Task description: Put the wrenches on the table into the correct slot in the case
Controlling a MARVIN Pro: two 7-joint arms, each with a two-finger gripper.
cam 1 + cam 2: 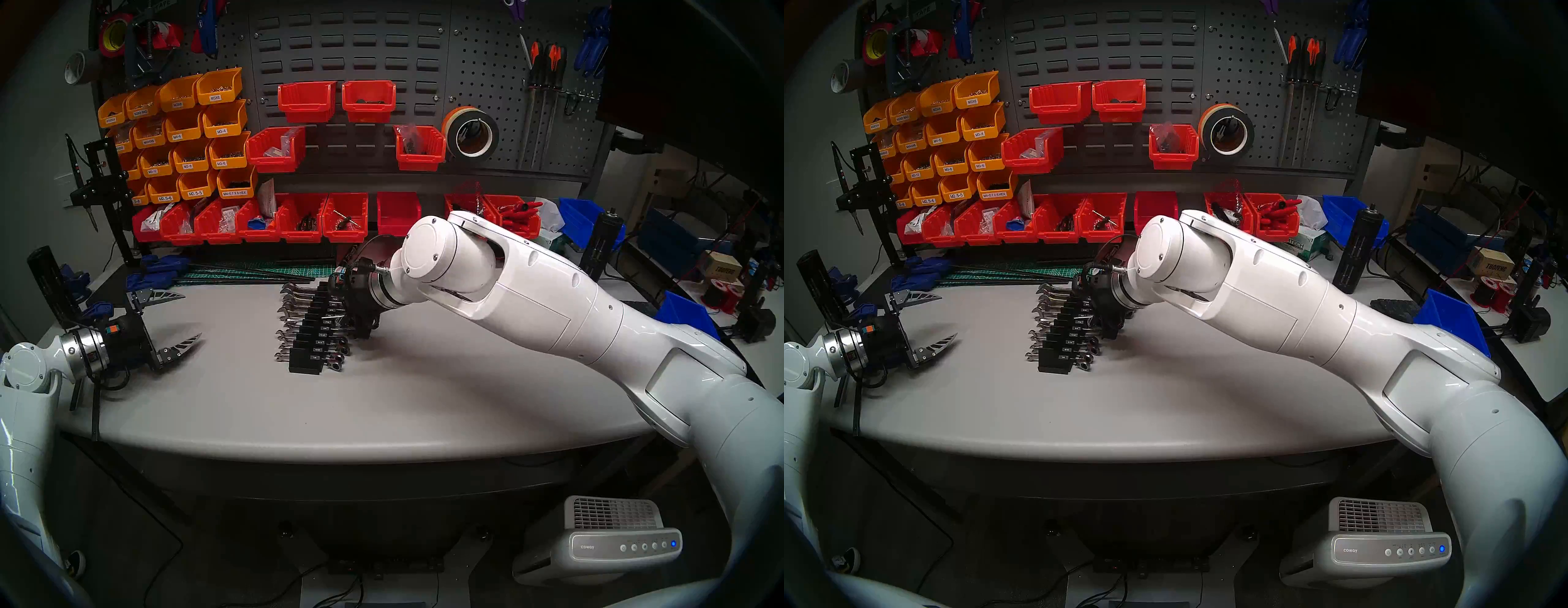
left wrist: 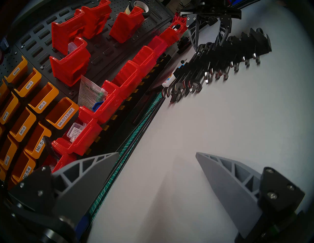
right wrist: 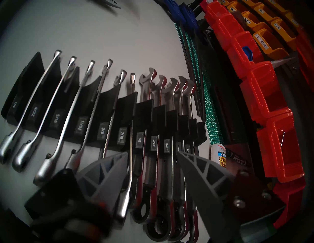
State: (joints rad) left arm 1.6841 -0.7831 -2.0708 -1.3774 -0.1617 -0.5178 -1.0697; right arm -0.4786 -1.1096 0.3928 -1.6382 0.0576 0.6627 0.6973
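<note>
One wrench: the shiny wrench [image 3: 131, 152] I care about lies in the groove between the 7/16 and 1/2 labels. Its ring end sticks out toward my right gripper.
How many others: lots more wrenches fill the grooves on both sides of it. I see none loose on the table [image 1: 424, 403].
Is it all the way in: I cannot tell. From the head view one wrench in that part of the case looks a bit crooked.
How it feels, I guess: hard steel, so it will not bend or break. It looks heavy for its size, and smooth, so it could slip.
Where to grab: I would pinch the flat bar just behind the ring end. That part hangs out past the case and has room around it.
Watch out: its neighbours sit very close, so a wide pinch could catch two.
Case: the black case [image 3: 125, 105] stands near the middle of the table. It runs from the back edge toward the front edge.
Right gripper: my right gripper [image 3: 152, 152] hangs over the ring ends. Its fingers are apart, several bars lie between them, and it holds nothing.
Left gripper: my left gripper [image 1: 192, 314] is wide open and empty. It is near the table's left edge, well apart from the case.
Nearby: a glue bottle [image 3: 218, 156] lies just past the big end of the case, by the green mat [image 3: 210, 110] at the back edge.
</note>
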